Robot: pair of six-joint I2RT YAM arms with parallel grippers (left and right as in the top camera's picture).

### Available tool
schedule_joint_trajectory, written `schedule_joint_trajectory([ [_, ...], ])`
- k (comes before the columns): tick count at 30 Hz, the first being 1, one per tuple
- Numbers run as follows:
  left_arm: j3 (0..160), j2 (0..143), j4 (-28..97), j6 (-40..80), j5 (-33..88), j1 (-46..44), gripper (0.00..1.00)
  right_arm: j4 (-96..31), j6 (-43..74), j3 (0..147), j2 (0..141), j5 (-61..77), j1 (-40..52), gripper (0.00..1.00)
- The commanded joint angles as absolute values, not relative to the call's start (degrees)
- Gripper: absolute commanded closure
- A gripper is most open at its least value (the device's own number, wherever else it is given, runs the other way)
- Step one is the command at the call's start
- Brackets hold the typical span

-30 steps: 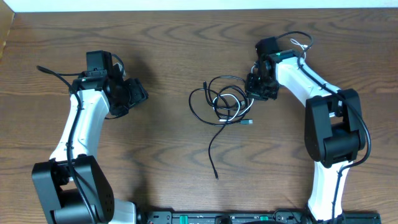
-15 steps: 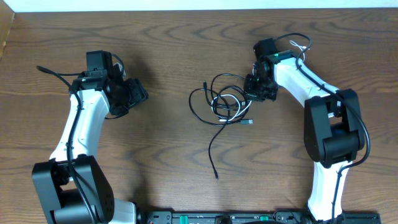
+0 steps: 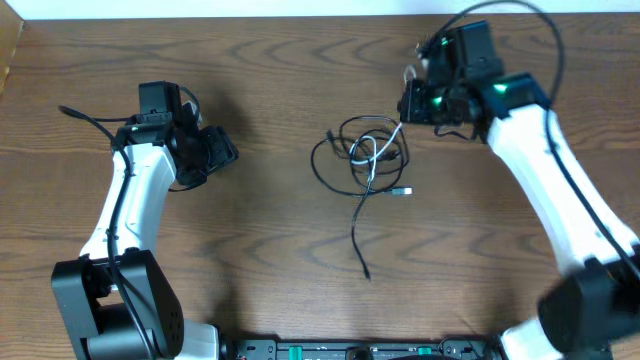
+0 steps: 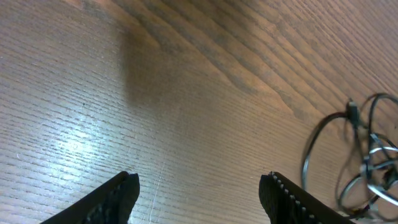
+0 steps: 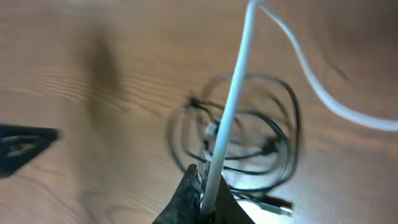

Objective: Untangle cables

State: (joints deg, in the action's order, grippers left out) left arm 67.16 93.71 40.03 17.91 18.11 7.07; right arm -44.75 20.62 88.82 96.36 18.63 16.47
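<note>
The cables [image 3: 366,153] lie tangled mid-table: black loops with a white cord [image 3: 388,139] through them and one black tail [image 3: 359,243] trailing toward the front edge. My right gripper [image 3: 408,106] is raised at the tangle's upper right. In the right wrist view the right gripper [image 5: 203,182] is shut on the white cord [image 5: 231,93], which stretches up from the jaws over the black loops [image 5: 281,134]. My left gripper [image 3: 222,150] is well to the left. In its wrist view the left gripper [image 4: 199,186] is open and empty, with the cables [image 4: 372,155] at the right edge.
Bare wooden tabletop [image 3: 260,240] surrounds the tangle. A silver plug end [image 3: 400,190] lies just right of the loops. The arms' own thick black wires [image 3: 85,118] run along them. The table's far edge [image 3: 250,16] meets a white wall.
My right gripper has closed on the white cord and risen toward the back right, pulling it taut. The tangle has slid a little to the right. The left arm stayed put.
</note>
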Motion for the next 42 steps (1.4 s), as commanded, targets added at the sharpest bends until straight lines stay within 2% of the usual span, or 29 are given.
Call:
schedule_joint_trajectory([
  [1, 66.7, 94.3, 40.03, 17.21, 17.96, 7.27, 0.33, -42.48, 15.27, 89.84, 89.19, 19.18, 16.91, 0.99],
  [12, 66.7, 94.3, 40.03, 17.21, 17.96, 7.27, 0.33, -27.42, 10.24, 89.84, 75.26, 19.29, 17.37, 0.99],
  [19, 66.7, 94.3, 40.03, 17.19, 17.96, 7.27, 0.33, -15.94, 9.1, 89.84, 73.65, 27.64, 17.45, 0.99],
  [24, 66.7, 94.3, 40.03, 17.21, 17.96, 7.27, 0.33, -14.35, 13.82, 89.84, 74.48, 20.05, 17.47, 0.99],
  [29, 66.7, 94.3, 40.03, 17.21, 17.96, 7.27, 0.33, -13.82, 6.13, 89.84, 76.38, 38.54, 18.31, 0.99],
  [34, 66.7, 94.3, 40.03, 17.21, 17.98, 7.27, 0.33, -15.0, 17.02, 89.84, 77.84, 20.4, 18.33, 0.99],
  [37, 66.7, 94.3, 40.05, 17.17, 18.26, 7.25, 0.33, -14.63, 18.17, 89.84, 79.09, 25.04, 18.48, 0.99],
  [39, 66.7, 94.3, 39.83, 15.31, 21.54, 7.18, 0.33, -14.7, 18.2, 89.84, 79.42, 25.85, 18.48, 0.99],
  [42, 66.7, 94.3, 38.76, 5.3, 35.33, 6.96, 0.33, -14.66, 18.2, 89.84, 79.53, 25.65, 18.46, 0.99],
])
